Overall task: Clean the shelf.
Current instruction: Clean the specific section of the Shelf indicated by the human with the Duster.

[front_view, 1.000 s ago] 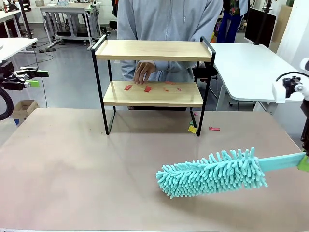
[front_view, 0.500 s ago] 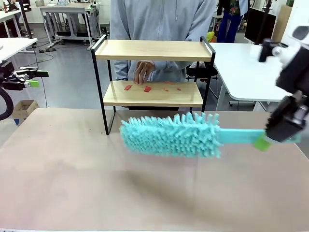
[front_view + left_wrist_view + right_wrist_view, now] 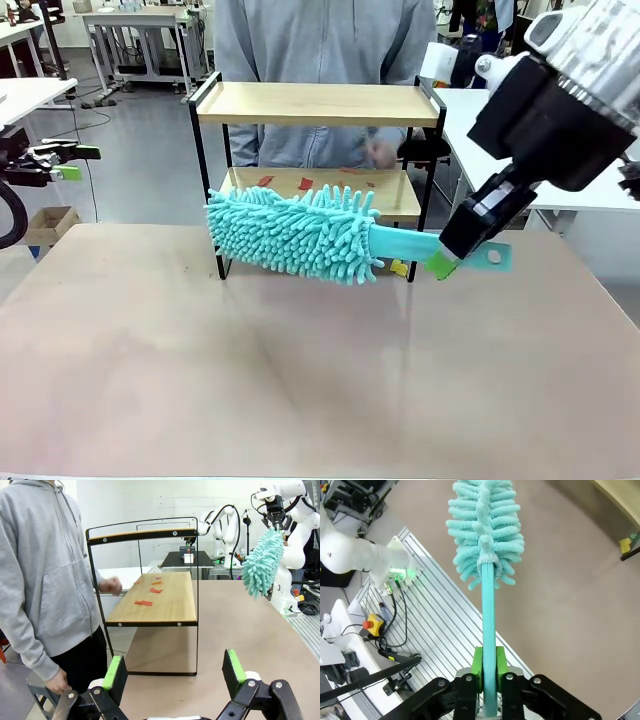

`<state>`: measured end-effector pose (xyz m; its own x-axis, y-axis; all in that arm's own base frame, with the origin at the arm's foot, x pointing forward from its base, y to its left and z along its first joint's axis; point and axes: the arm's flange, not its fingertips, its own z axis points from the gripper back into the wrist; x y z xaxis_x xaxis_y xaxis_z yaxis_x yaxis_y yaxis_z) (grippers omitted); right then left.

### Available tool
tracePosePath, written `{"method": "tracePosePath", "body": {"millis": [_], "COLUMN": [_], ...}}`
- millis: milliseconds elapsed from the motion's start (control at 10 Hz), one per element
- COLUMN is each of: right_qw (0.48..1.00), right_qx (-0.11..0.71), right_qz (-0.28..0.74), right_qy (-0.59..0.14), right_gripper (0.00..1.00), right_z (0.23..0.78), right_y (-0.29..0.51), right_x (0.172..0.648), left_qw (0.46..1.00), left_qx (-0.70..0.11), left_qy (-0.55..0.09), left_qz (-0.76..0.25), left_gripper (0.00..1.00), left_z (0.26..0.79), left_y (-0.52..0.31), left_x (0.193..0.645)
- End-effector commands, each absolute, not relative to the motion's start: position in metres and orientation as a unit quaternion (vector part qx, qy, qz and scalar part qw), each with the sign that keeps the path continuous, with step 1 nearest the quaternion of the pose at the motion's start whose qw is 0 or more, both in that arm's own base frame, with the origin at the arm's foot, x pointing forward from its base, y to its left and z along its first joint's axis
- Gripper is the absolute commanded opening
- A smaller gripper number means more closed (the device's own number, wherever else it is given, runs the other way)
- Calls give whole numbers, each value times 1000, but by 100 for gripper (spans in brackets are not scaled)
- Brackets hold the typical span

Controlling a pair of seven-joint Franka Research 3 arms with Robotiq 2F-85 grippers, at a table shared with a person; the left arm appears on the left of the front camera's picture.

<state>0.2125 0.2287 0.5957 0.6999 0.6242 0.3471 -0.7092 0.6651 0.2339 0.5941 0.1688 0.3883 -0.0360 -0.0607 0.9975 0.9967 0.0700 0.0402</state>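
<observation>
The shelf [image 3: 318,104] stands at the table's far side, with red scraps [image 3: 304,183] on its lower board. My right gripper [image 3: 445,262] is shut on the handle of a teal fluffy duster [image 3: 295,232], whose head hangs in front of the lower board, covering its left part. The right wrist view shows the gripper [image 3: 489,665] clamping the handle, the duster head [image 3: 485,525] above the table. My left gripper [image 3: 65,162] waits open off the table's left; its wrist view [image 3: 174,667] looks at the shelf [image 3: 155,600], the scraps [image 3: 143,602] and the duster [image 3: 262,562].
A person in a grey hoodie stands behind the shelf, one hand [image 3: 380,152] blurred near the lower board's back edge. A small yellow piece [image 3: 399,267] lies by the shelf's right foot. A white table [image 3: 500,130] stands at the back right.
My right arm has lifted the duster from the table's near right and swung it left and away to the shelf's lower board. The person's hand has shifted right along the board.
</observation>
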Motion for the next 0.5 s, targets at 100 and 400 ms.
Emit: {"method": "tracePosePath", "body": {"millis": [100,400], "right_qw": [898,914], "right_qx": [179,180], "right_qz": [382,315], "right_qy": [-129,-182], "right_gripper": [13,13], "right_z": [600,595], "right_y": [216,280], "right_x": [208,231], "left_qw": [519,519], "left_qx": [-453,-453], "left_qy": [-511,-511], "left_qz": [-514,-514], "left_gripper": [100,100], "left_z": [390,390], "left_y": [169,169], "left_x": [593,593]}}
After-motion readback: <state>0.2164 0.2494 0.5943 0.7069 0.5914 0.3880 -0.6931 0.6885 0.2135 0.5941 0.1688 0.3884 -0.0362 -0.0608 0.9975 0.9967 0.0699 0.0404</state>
